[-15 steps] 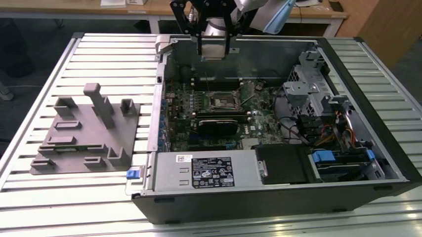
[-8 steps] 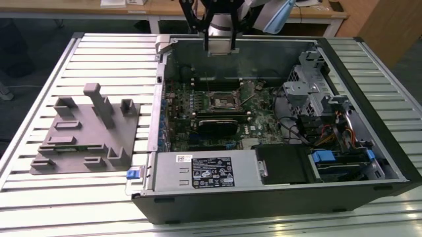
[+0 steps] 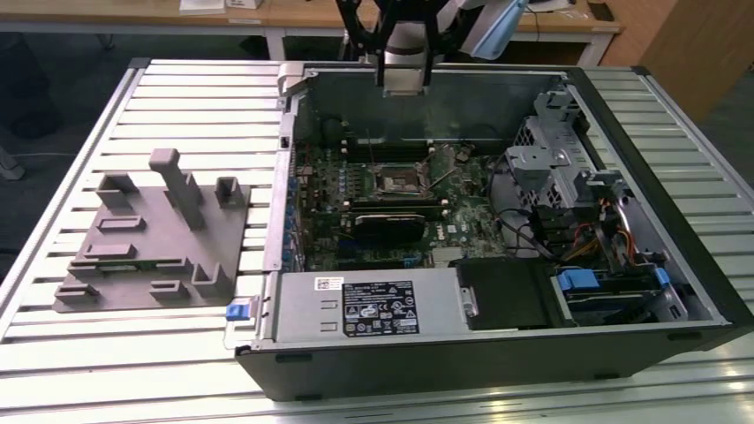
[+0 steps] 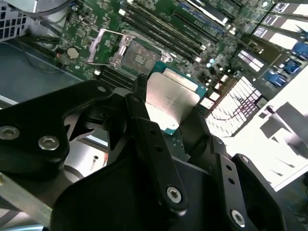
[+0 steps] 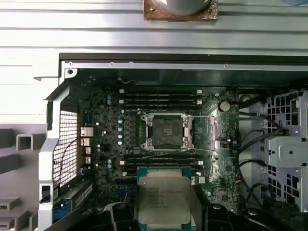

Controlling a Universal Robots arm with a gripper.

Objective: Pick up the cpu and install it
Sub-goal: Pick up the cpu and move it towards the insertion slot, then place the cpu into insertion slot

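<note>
The cpu (image 4: 168, 108) is a flat square chip with a pale silver top, and my gripper (image 4: 169, 113) is shut on it by its opposite edges. In the first wrist view the cpu (image 5: 163, 199) hangs between the black fingers (image 5: 122, 216), above the motherboard and short of the socket (image 5: 167, 131). The silver-framed socket (image 4: 132, 53) lies bare, with its metal load frame swung up. In the exterior view my arm (image 3: 403, 62) hangs over the far wall of the open computer case (image 3: 659, 265), above the socket (image 3: 398, 181).
A grey fixture (image 3: 154, 238) with upright posts sits on the slatted table at the exterior view's left. Inside the case are memory slots (image 5: 161, 96), a black rectangular block (image 3: 395, 228), a drive cage with cables (image 3: 566, 168) and the power supply (image 3: 365, 305).
</note>
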